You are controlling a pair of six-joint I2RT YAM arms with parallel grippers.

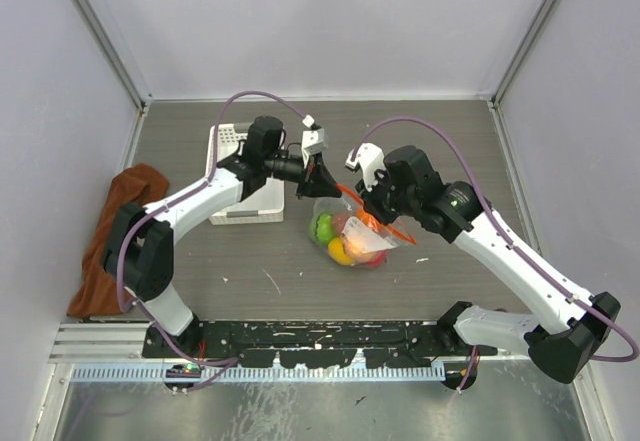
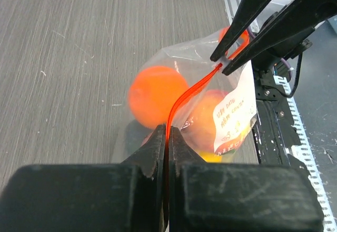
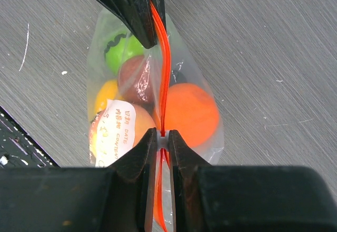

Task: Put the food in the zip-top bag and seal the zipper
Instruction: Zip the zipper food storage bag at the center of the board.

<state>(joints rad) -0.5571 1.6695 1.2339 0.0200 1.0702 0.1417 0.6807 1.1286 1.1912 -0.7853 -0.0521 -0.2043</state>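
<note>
**Q:** Pincer status, left arm?
**A:** Clenched. The left pincer (image 2: 167, 129) grips the zipper (image 2: 192, 89) at the bag's end nearer the basket, with the red strip pressed flat between both fingers.

**Q:** And the other arm?
**A:** Also clenched. The right pincer (image 3: 163, 133) grips the same zipper partway along, where a pale tab (image 2: 218, 62) sits at its fingertips. The strip runs along the bag's top from the left pincer to past the right one. Whether it is sealed along its full length cannot be told.

**Q:** Bag location?
**A:** The bag (image 1: 352, 239) is mid-counter (image 1: 450, 141), between and below the two pincers, mouth edge up.

**Q:** Food location?
**A:** The food is inside the bag:
- an orange ball (image 3: 189, 113) against one wall
- a green piece (image 3: 121, 53)
- a maroon piece (image 3: 134, 77)
- a yellow piece (image 3: 105, 92)
- a peach piece partly behind the bag's white label (image 3: 118, 129)

**Q:** Other items?
**A:** A white basket (image 1: 255, 206) stands left of the bag, partly under the left arm. A brown cloth (image 1: 120, 231) lies farther left of the bag, beyond the basket.
</note>
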